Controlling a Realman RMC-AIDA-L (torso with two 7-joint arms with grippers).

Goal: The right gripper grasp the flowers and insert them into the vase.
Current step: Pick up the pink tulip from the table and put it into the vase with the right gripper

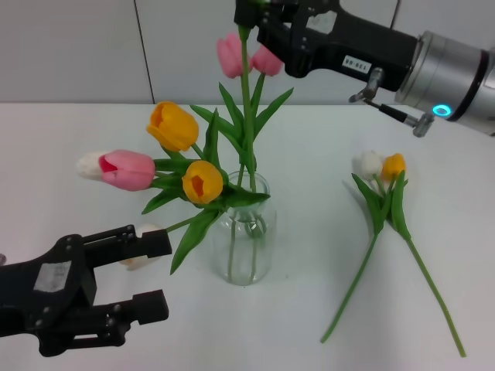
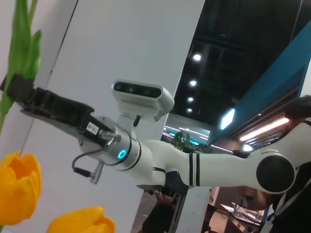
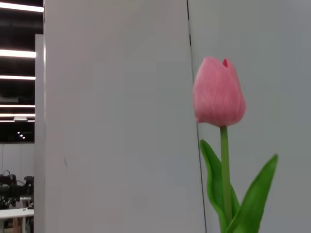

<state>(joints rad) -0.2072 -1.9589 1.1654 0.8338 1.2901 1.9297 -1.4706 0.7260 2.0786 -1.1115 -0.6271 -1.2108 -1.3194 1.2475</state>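
Right now I have the black two-fingered right end effector (image 1: 249,17) at the far top, clenched on the thin green stem of the pink tulip (image 1: 247,93). That stem hangs upright, its lower end inside the clear rounded glass vase (image 1: 246,232) at the worktop's (image 1: 325,147) middle, among orange tulips (image 1: 173,125). The black left end effector (image 1: 147,274) hovers near left, fingers spread and holding nothing. White and orange tulips (image 1: 380,165) lie right of the vase.
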